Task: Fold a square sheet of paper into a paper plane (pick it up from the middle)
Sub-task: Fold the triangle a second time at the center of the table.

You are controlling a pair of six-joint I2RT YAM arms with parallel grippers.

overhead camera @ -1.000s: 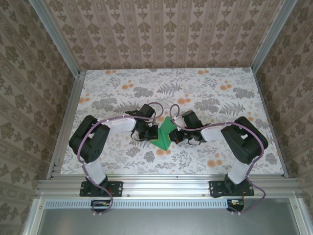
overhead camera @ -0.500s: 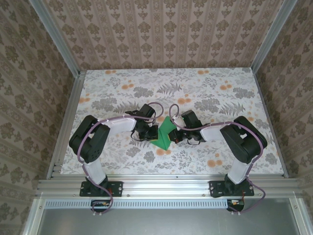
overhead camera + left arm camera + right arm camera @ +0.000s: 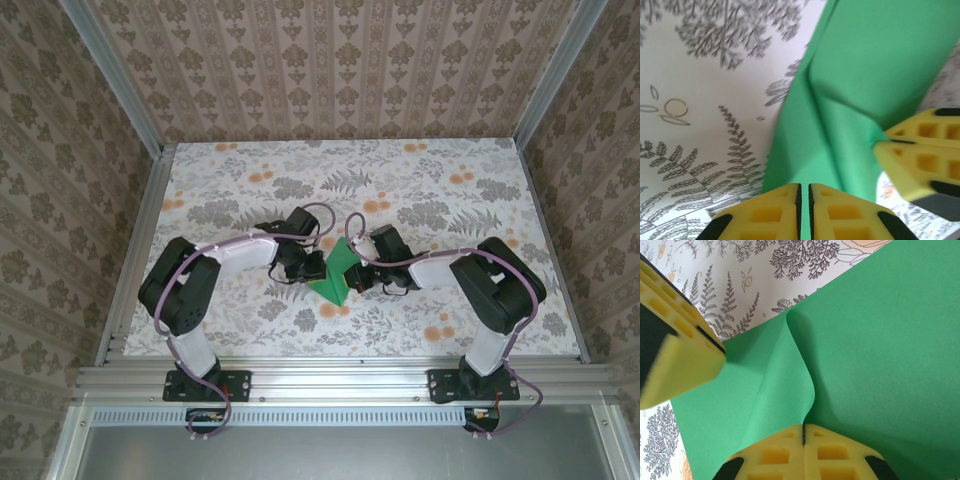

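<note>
So here's where you're at: the square sheet of paper point(image 3: 335, 274) is near the middle of the floral table point(image 3: 470, 205), resting on it and partly creased rather than lying flat. It's lying between your two grippers.

The left gripper point(image 3: 306, 266) comes at it from 9 o'clock and the right gripper point(image 3: 353, 272) from 3 o'clock. My read is that they face each other like that so each one pins a side while the crease forms between them.

In the right wrist view the right gripper's pads are pressed tight together, and a ridge of green runs straight down into them. That one's clamped on the sheet for sure. In the left wrist view the left pads sit almost together with only a narrow slit, and green runs into it. It isn't pinched on the paper, though.

Counts:
- one green sheet
- two arms
- two grippers, with two yellow fingers each

No finished plane yet, so I'd call this mid-fold. Watch that the sheet doesn't slip or tear if one side pulls.
</note>
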